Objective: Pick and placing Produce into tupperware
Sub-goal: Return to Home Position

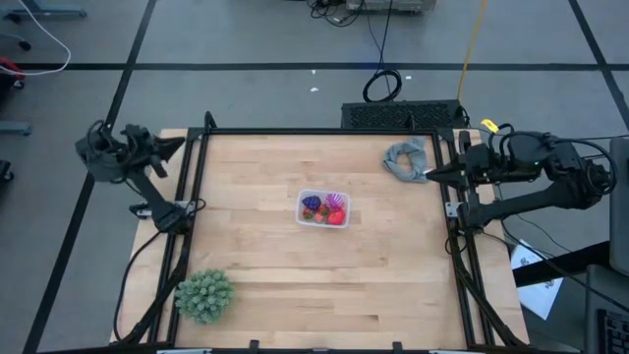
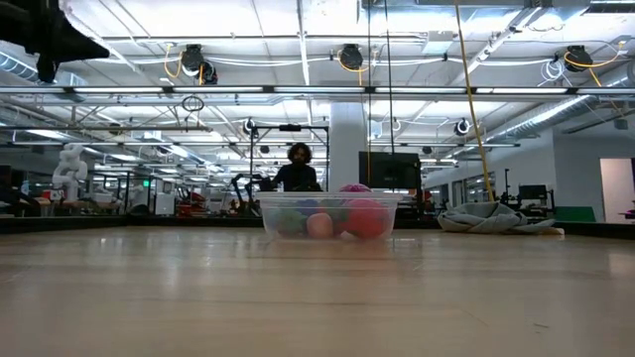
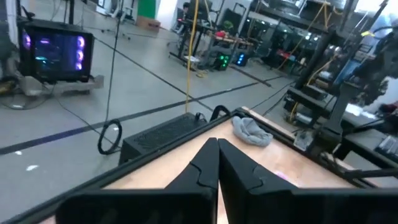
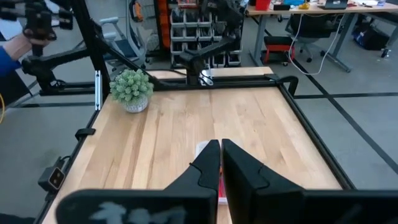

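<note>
Left jaws and right jaws, both closed, flank tupperware (image 1: 302, 209) holding produce (image 1: 334, 216), well apart.

Top, low, wrist cams; tupperware (image 1: 303, 203) shared

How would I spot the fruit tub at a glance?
Look at the wooden table; near its middle sits the clear plastic tub. Unlike the grey cloth and green potted plant, it is see-through, with colourful toy fruit inside.

Right gripper (image 4: 221, 144) fingers (image 4: 208, 165) pressed together above wooden desk (image 4: 249, 124); green potted plant (image 4: 131, 87) at far corner; tupperware (image 4: 201, 148) mostly hidden behind fingers.
</note>
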`<state>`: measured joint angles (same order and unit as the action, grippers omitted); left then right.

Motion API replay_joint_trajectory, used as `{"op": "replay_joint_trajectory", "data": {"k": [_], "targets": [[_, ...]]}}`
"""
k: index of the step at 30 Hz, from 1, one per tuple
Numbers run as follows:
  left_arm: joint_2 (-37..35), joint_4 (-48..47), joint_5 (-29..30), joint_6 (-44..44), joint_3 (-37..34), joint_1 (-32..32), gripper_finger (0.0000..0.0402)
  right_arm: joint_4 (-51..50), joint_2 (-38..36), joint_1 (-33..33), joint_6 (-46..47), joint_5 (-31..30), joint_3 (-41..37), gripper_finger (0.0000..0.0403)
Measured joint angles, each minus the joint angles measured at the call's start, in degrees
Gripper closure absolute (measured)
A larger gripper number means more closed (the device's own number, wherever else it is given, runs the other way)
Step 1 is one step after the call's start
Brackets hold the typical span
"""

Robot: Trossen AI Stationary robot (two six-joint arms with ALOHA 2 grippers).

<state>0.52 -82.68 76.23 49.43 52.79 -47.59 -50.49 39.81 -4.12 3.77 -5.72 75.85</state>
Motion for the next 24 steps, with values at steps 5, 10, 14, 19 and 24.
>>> {"op": "replay_joint_trajectory", "data": {"k": [5,10,14,19,24], "targets": [[1.27,2.18,1.44,-5.04,5.52,-1.31,0.0399,-1.37,-0.24,-0.01,1.84,0.01,-1.16,0.0394],[1.66,9.34,-0.30,-15.90,8.60,2.04,0.0400,-0.86,-3.39,0.00,3.04,0.00,-6.80,0.0394],[1.66,7.54,-4.46,-15.79,8.93,8.34,0.0397,1.28,-8.05,0.00,4.80,0.02,-12.49,0.0394],[1.64,3.76,-16.31,-11.49,8.66,19.66,0.0399,5.24,-15.09,0.00,6.06,0.01,-17.07,0.0394],[1.64,3.71,-30.27,-12.30,8.47,33.20,0.0396,6.72,-20.34,0.00,8.89,0.02,-19.93,0.0394]]}}
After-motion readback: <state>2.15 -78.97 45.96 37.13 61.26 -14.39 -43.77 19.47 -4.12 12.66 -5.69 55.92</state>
